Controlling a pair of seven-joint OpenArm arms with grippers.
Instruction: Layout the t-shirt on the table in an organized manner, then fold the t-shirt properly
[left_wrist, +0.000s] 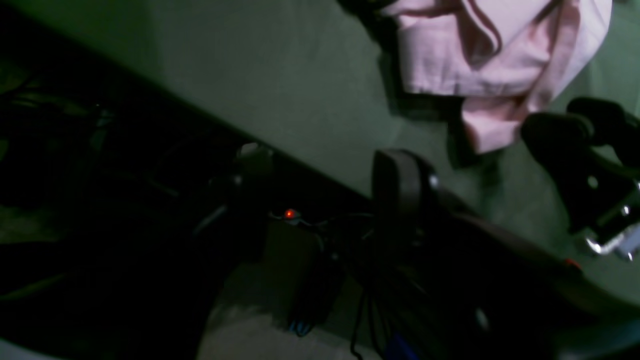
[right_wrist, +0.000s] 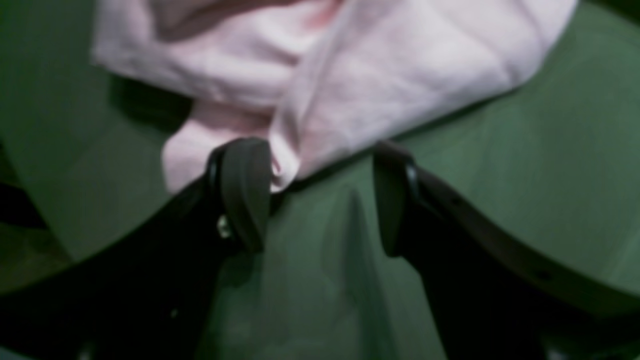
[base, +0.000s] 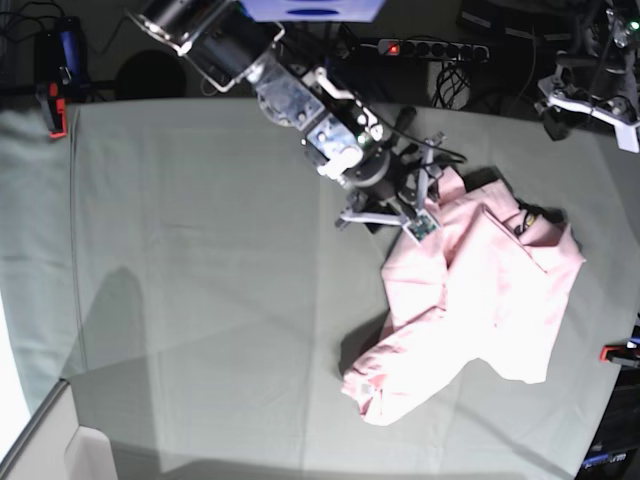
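Note:
The pale pink t-shirt (base: 480, 290) lies crumpled on the right part of the table (base: 200, 280), with no lettering showing. My right gripper (right_wrist: 320, 195) is low over the cloth at the shirt's upper-left edge, jaws wide apart. Its left finger (right_wrist: 242, 190) touches a fold of the t-shirt (right_wrist: 350, 75) and nothing sits between the pads. In the base view this right gripper (base: 432, 180) is at the end of the arm reaching in from the top left. My left gripper (left_wrist: 480, 165) hangs over the table's far-right edge, jaws apart and empty, with the t-shirt (left_wrist: 490, 50) beyond it.
A power strip (base: 430, 47) with a red light and cables lies behind the table's far edge. Red clamps (base: 57, 110) (base: 618, 352) grip the cloth at the left and right edges. A white box corner (base: 60, 450) is at the bottom left.

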